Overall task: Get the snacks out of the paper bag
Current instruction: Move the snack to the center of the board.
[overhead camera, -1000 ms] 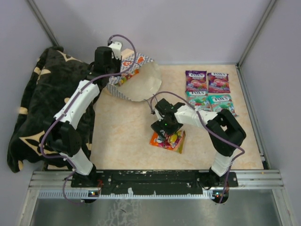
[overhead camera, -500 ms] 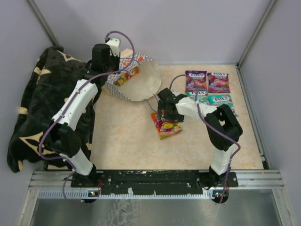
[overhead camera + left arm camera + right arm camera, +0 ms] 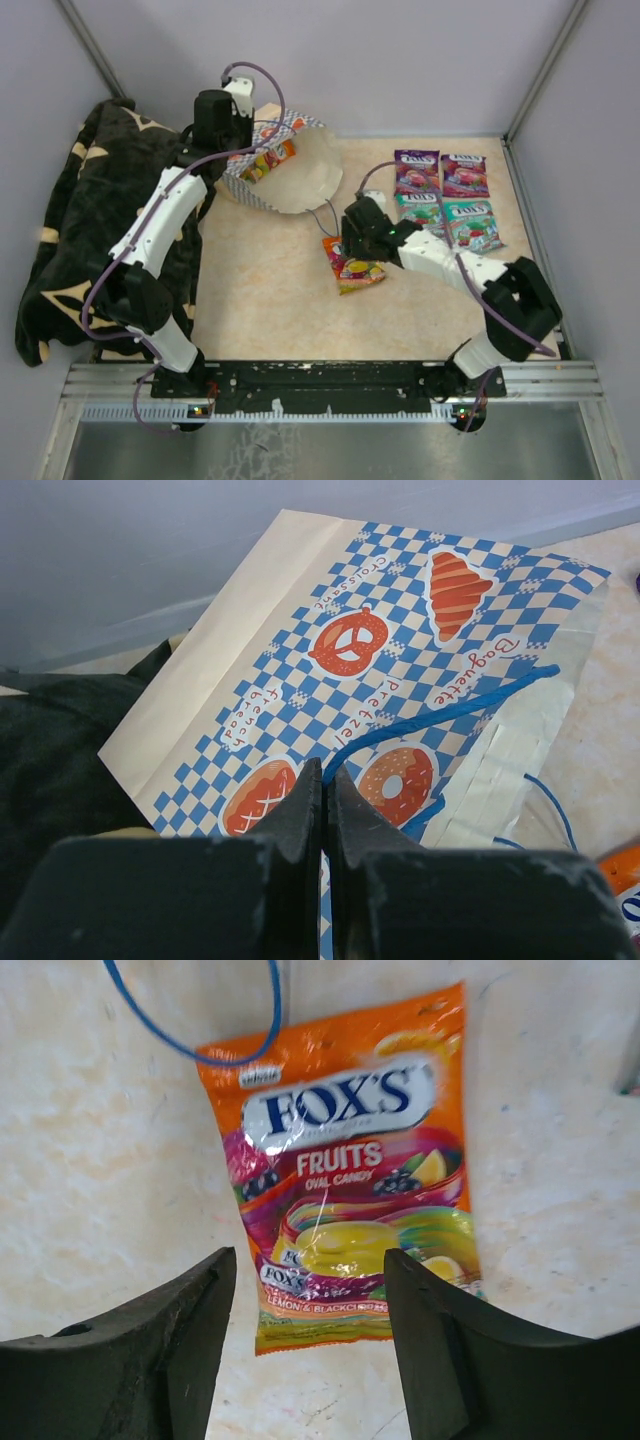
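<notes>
From above, the paper bag [image 3: 290, 178] lies on its side at the far left of the tabletop [image 3: 270, 290], mouth open toward the right. At least one packet [image 3: 262, 166] shows inside it, and four more snacks [image 3: 442, 195] sit in a block at the far right. The orange packet [image 3: 354, 266] lies between them, with the right claw [image 3: 352, 240] just over its far end; the right arm is plainly the nearer one. The left claw [image 3: 236, 128] sits at the bag's rear edge, beside the black blanket [image 3: 70, 230]. In the left wrist view that claw [image 3: 322, 780] is clenched, apparently pinching one of the bag's blue string handles. In the right wrist view the right claw [image 3: 305, 1270] is spread and grasps nothing. The orange packet [image 3: 345, 1160] lies flat below it, its long axis running away from the fingers and slightly tilted, and a blue string handle [image 3: 200, 1050] crosses its far edge.
</notes>
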